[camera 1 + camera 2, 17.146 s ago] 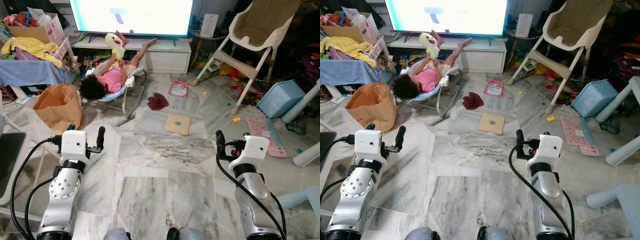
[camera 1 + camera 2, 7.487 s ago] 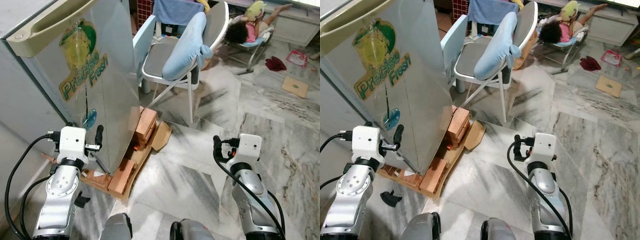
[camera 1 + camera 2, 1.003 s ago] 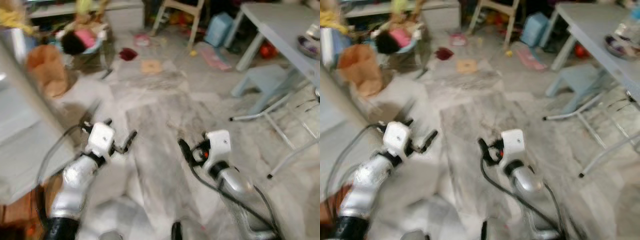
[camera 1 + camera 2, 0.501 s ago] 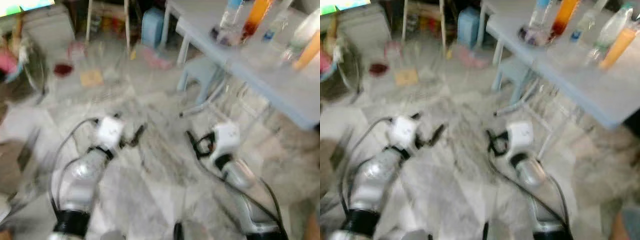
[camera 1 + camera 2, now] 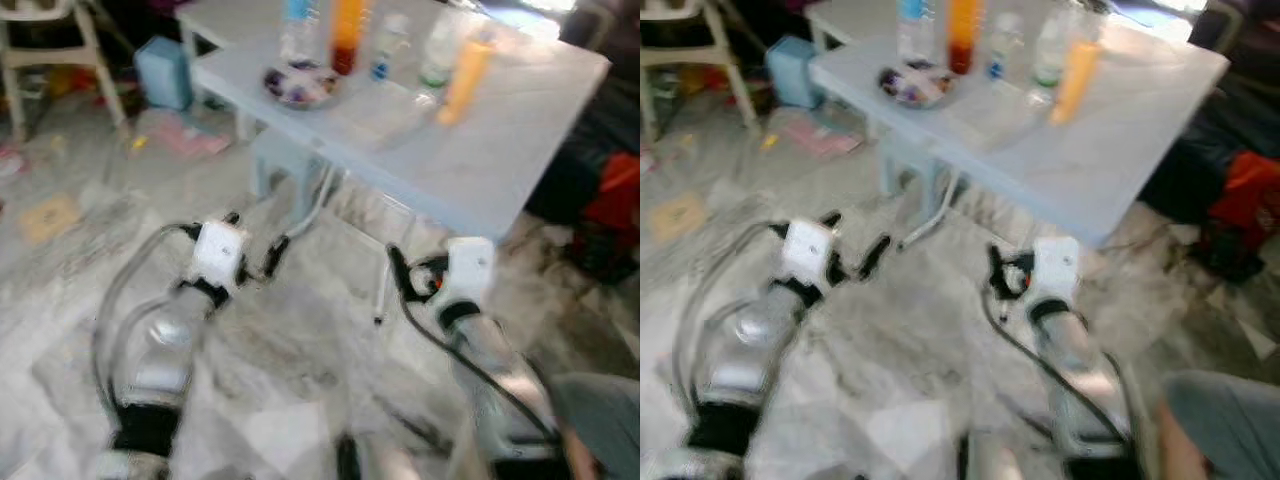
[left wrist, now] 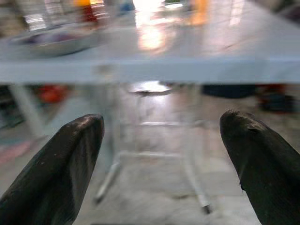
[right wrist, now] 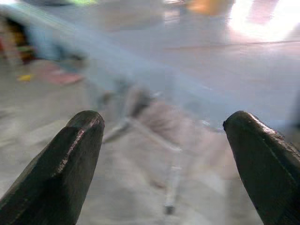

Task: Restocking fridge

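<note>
Left eye view, blurred throughout, looks down on a marble floor (image 5: 70,300) with a pale blue table (image 5: 520,150) standing ahead of the robot. At the far left a white chair (image 5: 40,40) stands on the floor, with a pale blue bin (image 5: 163,72) beside it near the table's left corner and a pink sheet (image 5: 185,135) lying on the floor just in front of the bin. The left gripper (image 5: 275,255) is held out at about the height of the table top, short of the table's near edge; in the left wrist view its two black fingers (image 6: 61,164) stand wide apart with nothing between them, looking under the table's edge at its thin metal legs (image 6: 192,164). Along the table's far edge, toward its left corner, stand the drinks: a clear bottle with a blue label (image 5: 298,20), a dish of dark purple contents (image 5: 298,85) in front of it near the left edge, a tall orange and red bottle (image 5: 347,35), a small clear bottle (image 5: 385,50), a pale bottle (image 5: 437,55) and an orange bottle (image 5: 465,80), which is the nearest of the row to the table's middle. The right gripper (image 5: 395,270) hangs just short of the table's near edge, its fingers (image 7: 262,164) likewise spread wide and empty in the right wrist view. Something red (image 5: 610,190) lies on the floor beyond the table's right edge.
</note>
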Available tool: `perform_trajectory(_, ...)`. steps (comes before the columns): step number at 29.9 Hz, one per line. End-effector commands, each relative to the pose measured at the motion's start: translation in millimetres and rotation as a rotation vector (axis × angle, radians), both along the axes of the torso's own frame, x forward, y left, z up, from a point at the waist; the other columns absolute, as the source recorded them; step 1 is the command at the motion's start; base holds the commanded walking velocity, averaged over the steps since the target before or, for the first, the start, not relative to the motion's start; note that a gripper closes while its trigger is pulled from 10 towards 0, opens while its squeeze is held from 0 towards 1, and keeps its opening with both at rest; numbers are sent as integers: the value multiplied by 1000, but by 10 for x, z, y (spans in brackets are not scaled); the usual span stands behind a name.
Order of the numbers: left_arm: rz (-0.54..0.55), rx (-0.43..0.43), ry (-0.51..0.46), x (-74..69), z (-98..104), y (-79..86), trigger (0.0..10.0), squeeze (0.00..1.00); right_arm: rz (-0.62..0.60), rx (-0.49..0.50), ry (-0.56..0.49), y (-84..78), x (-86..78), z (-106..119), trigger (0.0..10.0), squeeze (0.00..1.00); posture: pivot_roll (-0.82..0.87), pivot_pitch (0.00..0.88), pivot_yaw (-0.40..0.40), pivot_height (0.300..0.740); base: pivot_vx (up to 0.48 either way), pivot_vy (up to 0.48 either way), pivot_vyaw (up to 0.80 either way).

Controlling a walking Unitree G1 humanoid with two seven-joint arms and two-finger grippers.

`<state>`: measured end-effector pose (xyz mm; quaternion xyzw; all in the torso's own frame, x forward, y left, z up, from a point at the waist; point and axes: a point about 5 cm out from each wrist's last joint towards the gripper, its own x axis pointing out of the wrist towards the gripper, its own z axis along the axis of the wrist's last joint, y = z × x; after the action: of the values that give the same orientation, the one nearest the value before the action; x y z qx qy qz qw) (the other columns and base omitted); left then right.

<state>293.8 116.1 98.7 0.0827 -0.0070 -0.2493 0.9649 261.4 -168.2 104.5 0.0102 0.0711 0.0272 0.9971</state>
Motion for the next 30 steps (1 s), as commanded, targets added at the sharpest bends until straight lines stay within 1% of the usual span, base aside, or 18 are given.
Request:
perform_trajectory(1, 52, 14, -2, 4, -13, 132, 10000, 0, 9, 13, -30, 73, 3, 53, 10000, 0, -91, 95, -13, 740, 296, 375, -587)
perform_trajectory(3, 81, -15, 5, 26, -5, 134, 10000, 0, 13, 15, -29, 81, -1, 51, 10000, 0, -92, 93, -12, 740, 291, 381, -556)
perform_trajectory(7, 118, -51, -24, 66, 62, 146, 10000, 0, 29, 13, -34, 122, -9, 57, 10000, 0, -93, 93, -12, 740, 291, 382, 0)
perform_trajectory(9, 153, -99, -23, 103, 98, 167, 10000, 0, 35, 13, -39, 143, -9, 64, 10000, 0, -93, 90, -14, 740, 281, 390, 0)
perform_trajectory(12, 166, -114, -24, 121, 113, 178, 10000, 0, 38, 13, -42, 148, -9, 66, 10000, 0, -92, 89, -15, 740, 269, 399, 0)
perform_trajectory(14, 176, -128, -27, 133, 129, 187, 10000, 0, 41, 13, -48, 147, -8, 70, 10000, 0, -92, 89, -16, 740, 0, 435, 0)
perform_trajectory(16, 162, -119, -53, 137, 168, 169, 10000, 0, 40, 13, -63, 149, -1, 94, 10000, 0, -94, 88, -17, 740, 0, 437, 0)
perform_trajectory(18, 162, -122, -53, 137, 172, 163, 10000, 0, 39, 10, -66, 149, 1, 99, 10000, 0, -94, 88, -17, 740, 0, 435, 0)
perform_trajectory(21, 134, -153, -59, 118, 208, 107, 10000, 0, 20, -9, -110, 126, 11, 168, 10000, 0, -95, 85, -18, 740, 0, 429, 0)
perform_trajectory(23, 127, -152, -64, 109, 220, 88, 10000, 0, 8, -19, -126, 113, 10, 197, 10000, 0, -95, 85, -17, 740, 0, 422, 0)
perform_trajectory(29, 121, -153, -57, 102, 199, 60, 10000, 0, -21, -26, -125, 88, 11, 190, 10000, 0, -95, 85, -16, 740, 0, 419, 0)
perform_trajectory(30, 117, -154, -54, 98, 193, 48, 10000, 0, -36, -9, -115, 81, 14, 175, 10000, 0, -94, 85, -14, 740, 240, 416, -800)
